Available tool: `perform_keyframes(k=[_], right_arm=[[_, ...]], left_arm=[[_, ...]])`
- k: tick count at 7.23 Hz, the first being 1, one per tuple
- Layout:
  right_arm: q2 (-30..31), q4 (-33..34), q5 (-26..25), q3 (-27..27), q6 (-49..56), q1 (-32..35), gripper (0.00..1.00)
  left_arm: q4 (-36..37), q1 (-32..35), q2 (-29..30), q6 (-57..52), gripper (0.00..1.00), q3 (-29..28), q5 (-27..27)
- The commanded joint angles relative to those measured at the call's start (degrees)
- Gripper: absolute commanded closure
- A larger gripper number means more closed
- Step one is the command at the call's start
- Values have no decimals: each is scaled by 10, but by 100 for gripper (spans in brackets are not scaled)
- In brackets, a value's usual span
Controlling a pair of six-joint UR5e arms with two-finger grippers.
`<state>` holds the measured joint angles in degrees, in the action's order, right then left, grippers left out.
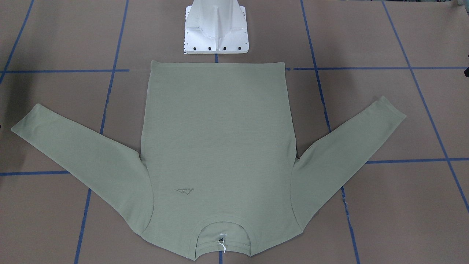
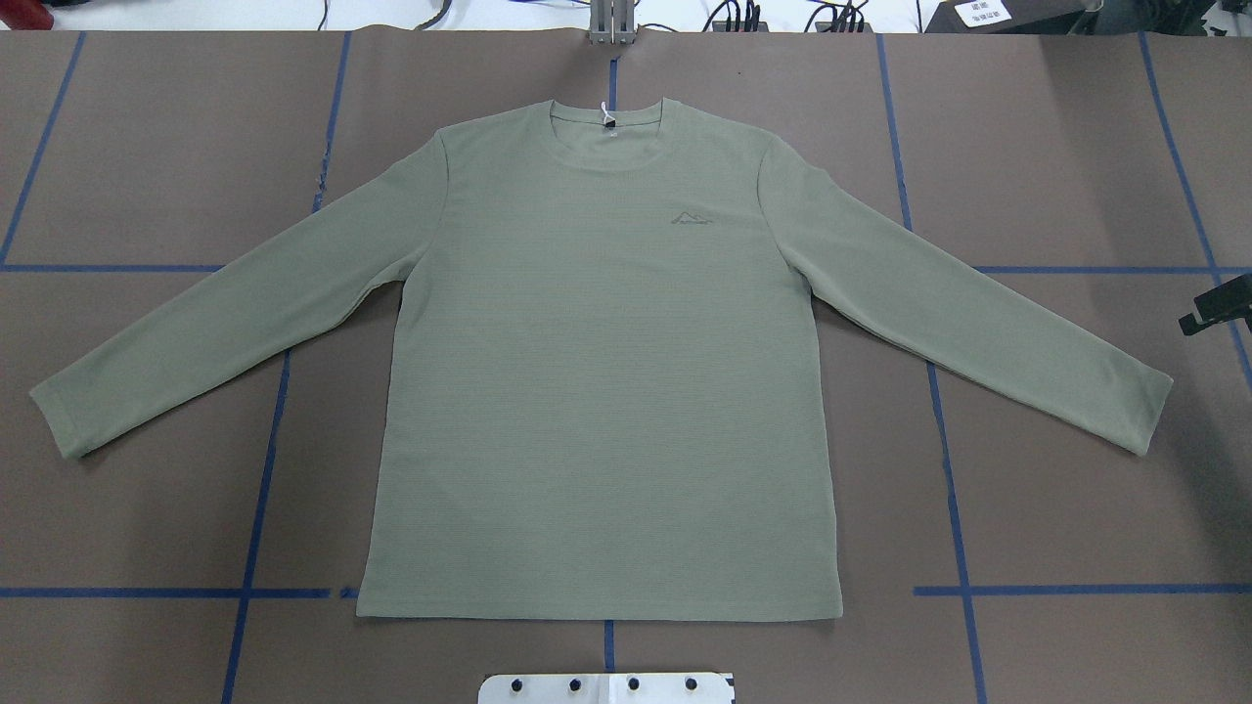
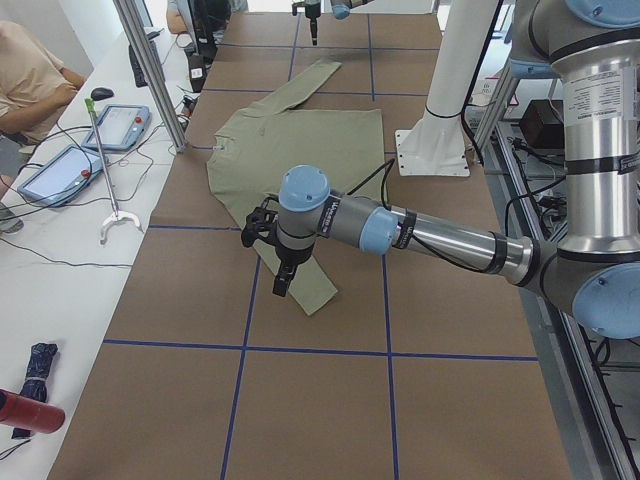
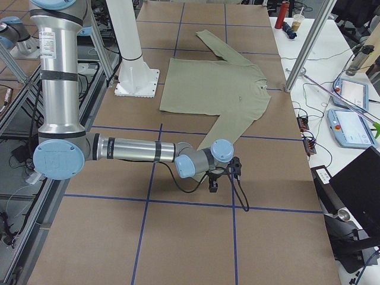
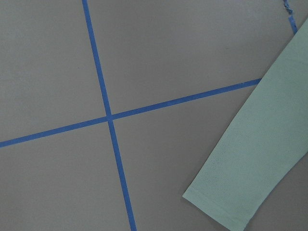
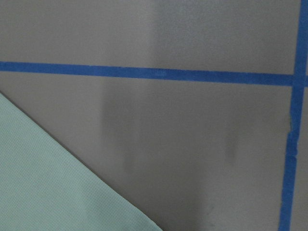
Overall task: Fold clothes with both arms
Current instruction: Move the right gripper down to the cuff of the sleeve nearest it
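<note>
Green long-sleeved shirt, flat and face up on the worktop before the pedestal, hem nearest it, sleeves slanting away to either side; left fingers hang by the cuff on its left, right fingers by the cuff on its right, neither holding cloth, how far open cannot be told.

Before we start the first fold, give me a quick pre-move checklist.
1. Shirt flat, front up: ok.
2. Left sleeve and right sleeve spread clear of the body: ok.
3. Left gripper close to left cuff: ok.
4. Right gripper close to right cuff: ok.
5. Both grippers open: cannot tell.
6. Person off the work surface: ok.
</note>
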<state>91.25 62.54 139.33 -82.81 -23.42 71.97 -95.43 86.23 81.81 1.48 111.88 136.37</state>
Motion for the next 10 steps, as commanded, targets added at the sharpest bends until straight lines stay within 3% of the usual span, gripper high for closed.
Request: perform_keyframes(k=[1,2,6,10], right_arm=[[3,-140,3,61,-108,-34,5],[2,-152,4,65,-148,-45,15],[6,-158,5,61,-164,-55,21],[13,-159,7,60,-164,-57,42]], left_arm=[[0,0,0,1,0,2,15],[0,0,0,1,0,2,15],[0,0,-1,1,0,4,15],[1,0,0,1,0,4,15]])
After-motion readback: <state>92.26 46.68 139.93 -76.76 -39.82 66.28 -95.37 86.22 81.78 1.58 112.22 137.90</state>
